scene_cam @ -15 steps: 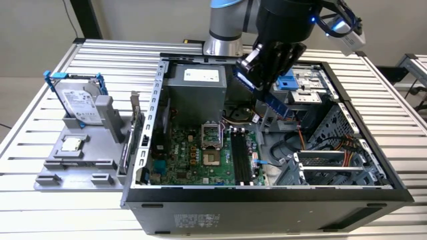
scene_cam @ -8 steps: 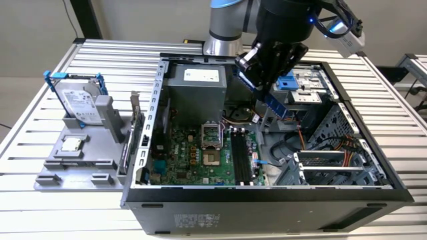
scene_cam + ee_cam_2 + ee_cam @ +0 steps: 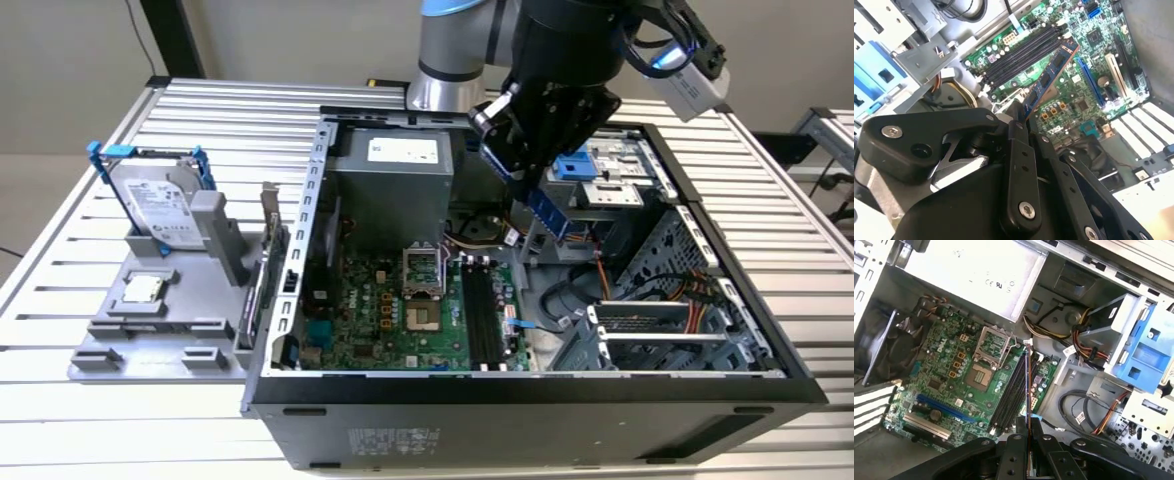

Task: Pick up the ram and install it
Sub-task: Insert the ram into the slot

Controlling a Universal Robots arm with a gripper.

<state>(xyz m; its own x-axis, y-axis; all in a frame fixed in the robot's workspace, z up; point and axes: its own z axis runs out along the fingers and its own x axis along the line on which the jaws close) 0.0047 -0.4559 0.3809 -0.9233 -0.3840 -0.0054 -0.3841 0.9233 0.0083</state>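
My gripper (image 3: 523, 182) is shut on the ram (image 3: 549, 213), a bluish narrow stick held tilted in the air above the open computer case (image 3: 534, 385). In the second wrist view the ram (image 3: 1050, 75) sticks out from between the black fingers (image 3: 1019, 150) and slants over the green motherboard (image 3: 1089, 75). The first wrist view shows the ram (image 3: 1027, 385) edge-on. It hangs over the black memory slots (image 3: 1010, 392), apart from them. These slots (image 3: 483, 312) lie below the gripper and toward the case's front, and they run past the ram's far end as the black memory slots (image 3: 1021, 52).
A grey tray (image 3: 147, 345) at the exterior view's left holds a silver hard drive (image 3: 160, 205) with blue brackets and a small square chip (image 3: 144, 288). Inside the case are the power supply (image 3: 394, 170), the CPU socket (image 3: 419, 275), a blue drive bay (image 3: 582, 166) and loose cables (image 3: 627, 290).
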